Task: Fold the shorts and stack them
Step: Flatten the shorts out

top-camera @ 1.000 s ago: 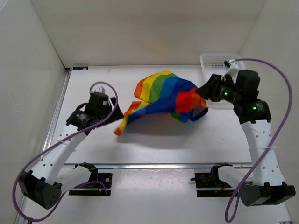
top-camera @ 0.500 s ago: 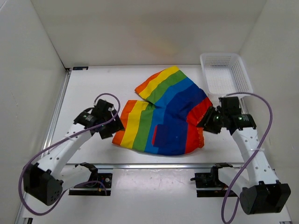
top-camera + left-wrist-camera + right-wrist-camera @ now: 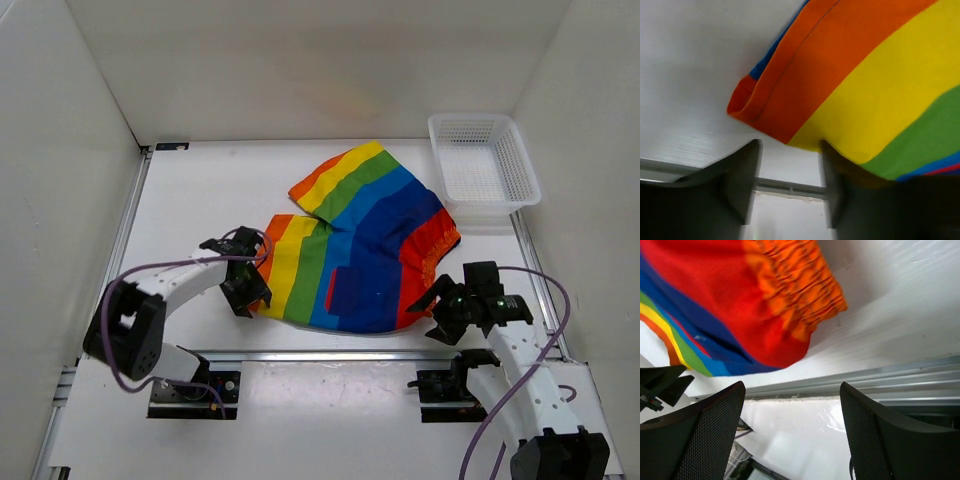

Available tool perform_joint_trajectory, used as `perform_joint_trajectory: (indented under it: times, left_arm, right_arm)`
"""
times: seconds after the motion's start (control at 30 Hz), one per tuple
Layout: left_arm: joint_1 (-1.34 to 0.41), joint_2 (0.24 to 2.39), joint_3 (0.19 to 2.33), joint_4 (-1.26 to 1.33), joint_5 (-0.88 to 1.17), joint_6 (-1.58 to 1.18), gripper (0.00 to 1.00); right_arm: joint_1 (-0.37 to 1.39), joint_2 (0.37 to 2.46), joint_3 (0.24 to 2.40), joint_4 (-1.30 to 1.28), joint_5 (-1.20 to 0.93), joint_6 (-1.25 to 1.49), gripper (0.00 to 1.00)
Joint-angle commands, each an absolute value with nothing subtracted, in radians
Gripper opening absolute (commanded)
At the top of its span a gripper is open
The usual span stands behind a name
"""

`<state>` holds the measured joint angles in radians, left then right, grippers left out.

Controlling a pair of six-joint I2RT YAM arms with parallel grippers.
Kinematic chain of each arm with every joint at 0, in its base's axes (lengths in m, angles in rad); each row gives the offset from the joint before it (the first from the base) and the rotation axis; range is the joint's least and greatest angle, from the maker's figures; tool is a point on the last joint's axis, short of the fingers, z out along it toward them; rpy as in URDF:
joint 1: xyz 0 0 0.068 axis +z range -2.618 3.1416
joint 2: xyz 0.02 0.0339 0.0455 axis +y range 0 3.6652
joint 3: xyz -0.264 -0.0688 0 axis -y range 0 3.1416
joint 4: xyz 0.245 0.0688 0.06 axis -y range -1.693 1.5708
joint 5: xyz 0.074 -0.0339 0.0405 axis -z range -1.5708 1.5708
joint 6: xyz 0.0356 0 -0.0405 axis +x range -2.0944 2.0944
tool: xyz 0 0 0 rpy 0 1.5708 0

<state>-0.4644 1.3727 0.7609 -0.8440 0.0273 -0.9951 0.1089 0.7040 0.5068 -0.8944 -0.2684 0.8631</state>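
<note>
A white table (image 3: 190, 190), boxed in by white walls, filled the scene. The shorts (image 3: 355, 245) lay opened out on it, middle to near side. Their stripes ran from an orange hem on the left to a gathered waistband (image 3: 795, 295) on the right, with the dark pocket (image 3: 350, 290) facing up. One leg angled off toward the back wall. By my reading the task had barely started: the cloth was spread roughly flat, which suits a first fold, but no fold was made and nothing was stacked. At the left, the left arm lay low and doubled back from its base. The left gripper (image 3: 245, 285) sat at the orange corner of the near leg, jaws about half open with nothing between them. In the wrist view the hem hung just ahead of the fingers (image 3: 742, 185); whether one brushed the fabric could not be told. On the right, the right arm crouched over the table's near edge. The right gripper (image 3: 440, 300) pointed left at the waistband's near corner, close but apart, jaws spread wide and empty. A white basket (image 3: 490, 206) stood at the far right.
</note>
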Motion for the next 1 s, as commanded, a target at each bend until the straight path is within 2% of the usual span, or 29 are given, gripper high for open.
perform_joint_trajectory:
  times: [0.0, 0.07, 0.1, 0.13, 0.23, 0.33, 0.37, 0.4, 0.43, 0.47, 0.57, 0.6, 0.63, 0.7, 0.77, 0.87, 0.93, 0.97]
  left_arm:
    - [-0.466, 1.478, 0.857, -0.767, -0.02, -0.991, 0.55]
    - [-0.466, 1.514, 0.896, -0.767, -0.032, -0.97, 0.34]
    - [-0.466, 1.535, 0.914, -0.767, -0.032, -0.96, 0.17]
    - [-0.466, 1.536, 0.948, -0.767, -0.032, -0.951, 0.11]
    - [-0.443, 1.546, 1.017, -0.79, -0.032, -0.927, 0.11]
    - [-0.414, 1.546, 1.081, -0.825, -0.041, -0.901, 0.11]
    - [-0.404, 1.546, 1.139, -0.837, -0.041, -0.879, 0.11]
    - [-0.391, 1.558, 1.178, -0.865, -0.052, -0.865, 0.11]
    - [-0.379, 1.559, 1.222, -0.883, -0.052, -0.85, 0.11]
    - [-0.35, 1.59, 1.343, -0.909, -0.078, -0.821, 0.11]
    - [-0.281, 1.655, 1.581, -1.037, -0.091, -0.779, 0.11]
    - [-0.264, 1.672, 1.762, -1.067, -0.101, -0.76, 0.11]
    - [-0.247, 1.686, 1.854, -1.098, -0.101, -0.75, 0.11]
    - [-0.198, 1.723, 2.103, -1.172, -0.091, -0.741, 0.11]
    - [-0.17, 1.723, 2.21, -1.184, -0.066, -0.729, 0.11]
    - [-0.127, 1.655, 2.221, -1.174, -0.044, -0.729, 0.11]
    - [-0.115, 1.562, 2.09, -1.142, -0.044, -0.729, 0.11]
    - [-0.115, 1.528, 2.03, -1.141, -0.044, -0.729, 0.11]
  right_arm:
    - [0.103, 0.695, 0.454, -0.803, -0.298, 0.937, 0.81]
    - [0.103, 0.721, 0.434, -0.756, -0.298, 0.948, 0.81]
    - [0.103, 0.732, 0.419, -0.706, -0.279, 0.948, 0.81]
    - [0.103, 0.744, 0.419, -0.678, -0.264, 0.948, 0.78]
    - [0.103, 0.828, 0.41, -0.543, -0.221, 0.927, 0.65]
    - [0.103, 0.981, 0.512, -0.445, -0.198, 0.852, 0.4]
    - [0.103, 1.08, 0.559, -0.436, -0.184, 0.827, 0.22]
    - [0.103, 1.133, 0.618, -0.436, -0.167, 0.799, 0.13]
    - [0.103, 1.184, 0.755, -0.463, -0.151, 0.752, 0.04]
    - [0.103, 1.283, 0.835, -0.477, -0.14, 0.726, 0.0]
    - [0.103, 1.454, 1.221, -0.564, -0.12, 0.634, 0.0]
    - [0.103, 1.494, 1.336, -0.599, -0.12, 0.614, 0.0]
    - [0.103, 1.567, 1.581, -0.682, -0.129, 0.577, 0.0]
    - [0.103, 1.618, 1.806, -0.747, -0.139, 0.551, 0.0]
    - [0.103, 1.643, 2.014, -0.773, -0.166, 0.52, 0.0]
    - [0.115, 1.631, 2.103, -0.813, -0.218, 0.482, 0.0]
    - [0.127, 1.58, 2.05, -0.856, -0.218, 0.431, 0.0]
    - [0.153, 1.553, 1.937, -0.868, -0.227, 0.414, 0.0]
